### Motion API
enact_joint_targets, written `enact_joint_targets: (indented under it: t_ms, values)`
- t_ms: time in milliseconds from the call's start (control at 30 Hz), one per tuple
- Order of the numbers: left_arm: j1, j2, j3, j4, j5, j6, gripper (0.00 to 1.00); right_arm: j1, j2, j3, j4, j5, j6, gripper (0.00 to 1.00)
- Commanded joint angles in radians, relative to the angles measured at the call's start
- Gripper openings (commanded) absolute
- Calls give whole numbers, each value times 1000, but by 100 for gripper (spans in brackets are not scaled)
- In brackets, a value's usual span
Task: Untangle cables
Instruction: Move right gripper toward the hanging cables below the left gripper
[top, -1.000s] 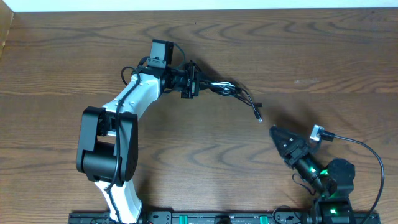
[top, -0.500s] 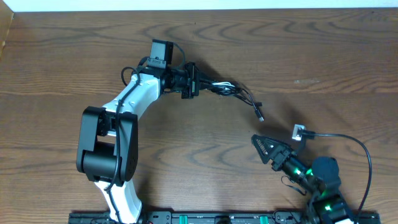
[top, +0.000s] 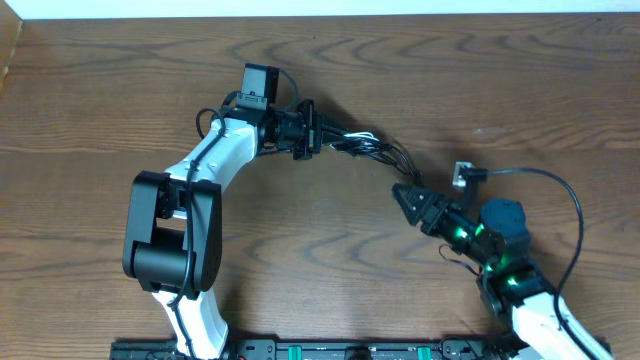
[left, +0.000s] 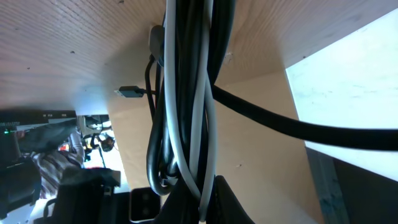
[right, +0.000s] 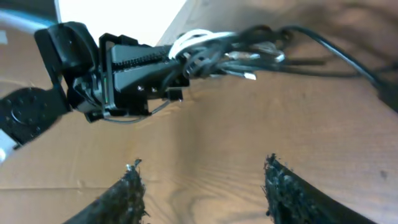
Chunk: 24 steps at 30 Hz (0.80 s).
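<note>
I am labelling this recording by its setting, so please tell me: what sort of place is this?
Probably a robotics lab or test bench: a wooden table, a left arm and a right arm fixed at its near edge, and a bundle of cables gripped by the left end effector.

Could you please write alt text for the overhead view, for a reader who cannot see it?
Seen from above, the left arm holds a tangled bundle of thin black and white cables in its shut jaws at a wooden table. The right arm points its jaws at the bundle's trailing end.
</note>
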Motion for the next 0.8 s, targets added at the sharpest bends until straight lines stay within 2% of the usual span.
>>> enact_joint_targets:
  t_ms: [0,167,367,600,767]
  values:
    - [5,-27,-5,1,43,-16,8,6,65,34,40,33,19,54]
    - [5,-27,-5,1,43,-16,8,7,156,50,97,53,96,47]
    - [5,-27,-5,1,42,-16,8,41,269,111,164,61,82,47]
    - [4,-27,-5,1,42,-16,8,64,362,202,161,127,80,46]
    - [4,-27,-5,1,42,-16,8,82,435,270,161,127,85,40]
